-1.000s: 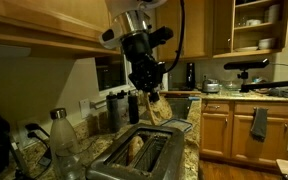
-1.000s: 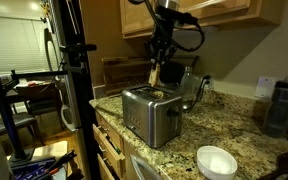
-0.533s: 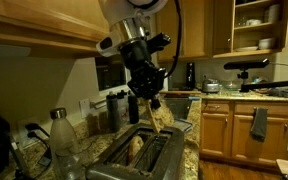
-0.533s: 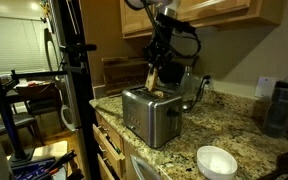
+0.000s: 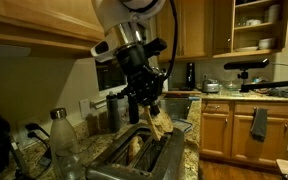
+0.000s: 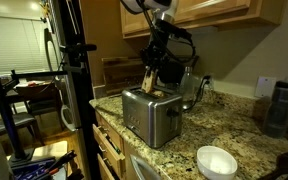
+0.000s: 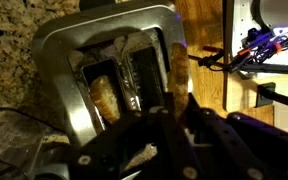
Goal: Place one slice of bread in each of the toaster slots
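The toaster (image 6: 150, 113) stands at mid-frame on the granite worktop (image 6: 234, 131) in an exterior view. One slice of bread (image 7: 105, 97) already sits in the left of the toaster slots (image 7: 144, 78) in the wrist view. Just above, the gripper (image 5: 150, 104) is closed on a second slice (image 5: 159, 122), hanging tilted over the toaster's top
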Motion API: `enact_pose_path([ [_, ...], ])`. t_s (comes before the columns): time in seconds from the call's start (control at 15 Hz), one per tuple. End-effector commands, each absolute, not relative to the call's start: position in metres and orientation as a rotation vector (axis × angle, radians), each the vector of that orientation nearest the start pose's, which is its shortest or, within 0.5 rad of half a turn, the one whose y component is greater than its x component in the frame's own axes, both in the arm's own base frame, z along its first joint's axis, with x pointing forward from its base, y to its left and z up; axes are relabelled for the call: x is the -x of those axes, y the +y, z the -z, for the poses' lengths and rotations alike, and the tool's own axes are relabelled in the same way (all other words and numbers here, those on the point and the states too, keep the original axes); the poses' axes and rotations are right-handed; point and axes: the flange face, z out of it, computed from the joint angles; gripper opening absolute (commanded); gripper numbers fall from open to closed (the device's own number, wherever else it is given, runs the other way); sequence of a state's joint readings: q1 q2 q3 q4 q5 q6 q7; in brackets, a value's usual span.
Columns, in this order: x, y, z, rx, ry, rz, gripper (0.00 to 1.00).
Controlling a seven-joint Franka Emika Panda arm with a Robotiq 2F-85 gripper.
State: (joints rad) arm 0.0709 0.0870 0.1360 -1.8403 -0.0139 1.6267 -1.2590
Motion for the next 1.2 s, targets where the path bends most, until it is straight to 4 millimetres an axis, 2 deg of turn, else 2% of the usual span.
enact_pose_path([
  [0.0,-0.537,0.113,-0.455,2.14,-2.043,-0.401,0.08],
  [0.53,-0.538,0.12,-0.444,2.095,-2.123,-0.414,0.08],
  [1.13,-0.55,0.12,-0.437,2.143,-2.19,-0.4,0.08],
])
